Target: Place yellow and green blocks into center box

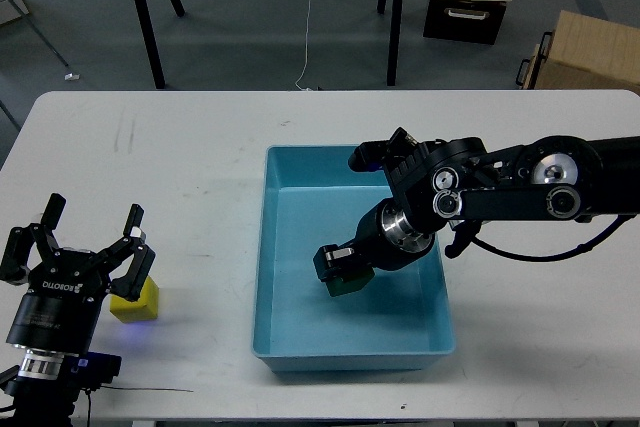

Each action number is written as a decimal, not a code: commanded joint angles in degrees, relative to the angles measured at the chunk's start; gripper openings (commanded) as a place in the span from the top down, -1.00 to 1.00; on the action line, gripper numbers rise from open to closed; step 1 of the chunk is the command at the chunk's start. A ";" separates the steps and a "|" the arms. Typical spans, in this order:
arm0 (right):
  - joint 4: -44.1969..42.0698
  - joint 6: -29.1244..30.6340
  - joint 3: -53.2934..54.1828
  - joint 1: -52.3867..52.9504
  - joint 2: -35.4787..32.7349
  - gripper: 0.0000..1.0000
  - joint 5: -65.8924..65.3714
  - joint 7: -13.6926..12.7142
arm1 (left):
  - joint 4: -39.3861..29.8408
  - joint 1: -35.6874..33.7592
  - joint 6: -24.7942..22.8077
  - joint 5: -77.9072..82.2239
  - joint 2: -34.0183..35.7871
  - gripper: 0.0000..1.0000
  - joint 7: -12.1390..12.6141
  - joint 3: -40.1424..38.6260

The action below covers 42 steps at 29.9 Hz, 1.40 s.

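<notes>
The light-blue tray sits at the table's middle. My right gripper reaches into it from the right and is shut on the dark green block, held well above the tray floor. The yellow block lies on the table left of the tray. My left gripper is open, its fingers spread, well above the table; the block is partly hidden behind it.
A brown cardboard carton stands on the floor beyond the table's far right corner. Black stand legs and a dark cabinet stand behind the table. The white table shows faint scuff marks.
</notes>
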 commanded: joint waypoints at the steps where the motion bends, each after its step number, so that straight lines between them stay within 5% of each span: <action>1: -0.12 -1.83 -0.03 -0.55 0.22 -0.75 0.16 0.09 | 0.00 0.22 0.00 0.00 0.06 -1.00 0.00 -0.02; 2: -0.21 -2.18 0.49 -0.46 0.05 -0.98 0.25 0.09 | 0.00 0.22 0.00 0.00 0.06 -1.00 0.00 -0.02; 13: -2.40 -3.06 10.68 0.24 -9.78 -0.98 6.12 0.18 | -0.18 -0.22 0.00 0.08 0.05 -1.00 0.09 0.85; 17: -5.65 -4.46 20.94 -0.37 -16.12 -0.98 18.32 0.80 | -0.18 -0.48 0.00 0.08 0.23 -1.00 0.09 1.56; 24: -18.64 -6.93 40.80 -3.52 -17.01 -0.98 31.62 1.06 | -0.09 -2.24 0.00 0.08 0.41 -1.00 0.18 2.70; 34: -21.92 -5.00 87.47 -32.77 -16.04 -0.98 44.89 3.52 | -0.18 -2.50 0.00 0.08 0.67 -1.00 0.27 2.70; 42: -3.22 -5.79 113.07 -68.35 -15.69 -0.98 49.56 3.61 | -0.09 -2.59 0.00 0.08 0.67 -1.00 0.09 2.62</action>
